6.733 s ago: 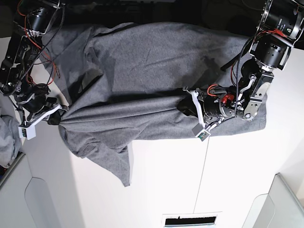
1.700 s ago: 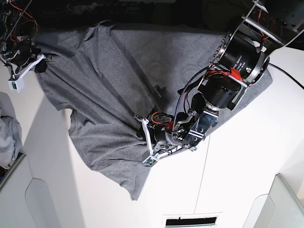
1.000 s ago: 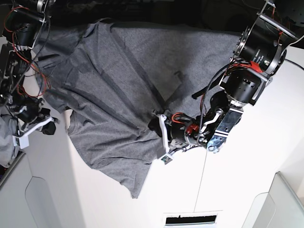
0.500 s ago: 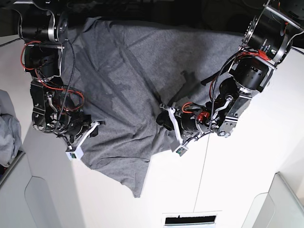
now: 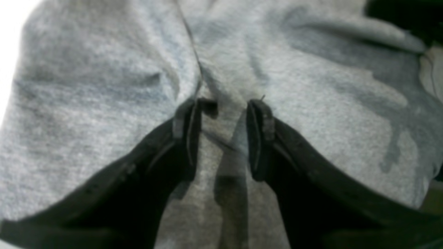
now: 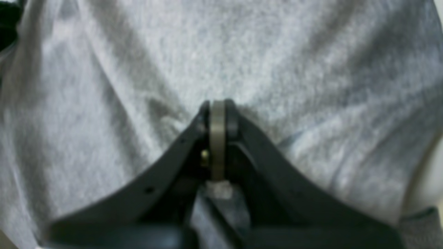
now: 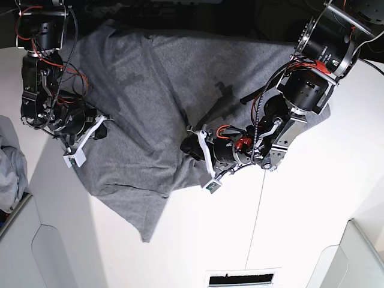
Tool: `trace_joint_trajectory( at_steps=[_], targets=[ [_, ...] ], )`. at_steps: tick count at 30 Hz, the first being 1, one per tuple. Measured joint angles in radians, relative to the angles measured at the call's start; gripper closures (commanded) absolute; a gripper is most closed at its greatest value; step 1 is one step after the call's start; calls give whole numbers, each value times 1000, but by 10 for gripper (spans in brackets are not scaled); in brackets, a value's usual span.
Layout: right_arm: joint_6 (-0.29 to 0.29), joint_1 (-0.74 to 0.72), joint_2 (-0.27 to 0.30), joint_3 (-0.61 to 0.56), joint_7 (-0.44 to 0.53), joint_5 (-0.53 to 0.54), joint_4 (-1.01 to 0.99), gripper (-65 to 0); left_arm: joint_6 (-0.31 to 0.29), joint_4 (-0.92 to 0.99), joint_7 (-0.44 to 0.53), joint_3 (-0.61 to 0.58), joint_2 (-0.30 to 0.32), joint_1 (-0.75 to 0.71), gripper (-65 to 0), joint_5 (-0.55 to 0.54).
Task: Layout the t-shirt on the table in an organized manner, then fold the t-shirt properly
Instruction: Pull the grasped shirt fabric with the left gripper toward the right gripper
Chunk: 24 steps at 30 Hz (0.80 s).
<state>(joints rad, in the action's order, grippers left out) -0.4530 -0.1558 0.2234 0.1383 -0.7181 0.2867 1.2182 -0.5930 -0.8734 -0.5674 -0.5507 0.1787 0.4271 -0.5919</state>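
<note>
Still laying out, not yet folding. T-shirt (image 7: 162, 102) lying rumpled over the far part of the table (image 7: 300, 228), one flap trailing toward the near edge in a point, diagonal creases running across the middle.

Left gripper (image 5: 221, 117) sitting low at the shirt's near hem, jaws standing partly apart with a ridge of grey cloth and a seam running up between them; touching the fabric, but not clearly pinching it, so hard to call a hold. In the base view, reaching into the shirt's hem from the bare table side (image 7: 201, 153).

Right gripper (image 6: 217, 117) sitting low at the shirt's opposite side, jaws pressed fully together, a thin fold of grey cloth seemingly caught between the tips; cloth filling the whole wrist view beneath. Bundle of paler cloth (image 7: 11, 168) lying well clear of the shirt, beyond that arm.

Likely calling next for closing on the hem ridge, keeping the right gripper's hold on the opposite edge, then pulling apart to flatten creases and square the trailing flap before any fold.
</note>
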Motion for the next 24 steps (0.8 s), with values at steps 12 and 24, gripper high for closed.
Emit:
trace_joint_trajectory(
  at_steps=[12,24],
  targets=[
    [8,54,-55,41,-15,93,203,0,-5,1,-55,0,-65,-4,-254,3],
    [8,79,-116,41,63,-48,85,0,-89,-14,-169,-3,-39,29,-254,-233]
  ],
)
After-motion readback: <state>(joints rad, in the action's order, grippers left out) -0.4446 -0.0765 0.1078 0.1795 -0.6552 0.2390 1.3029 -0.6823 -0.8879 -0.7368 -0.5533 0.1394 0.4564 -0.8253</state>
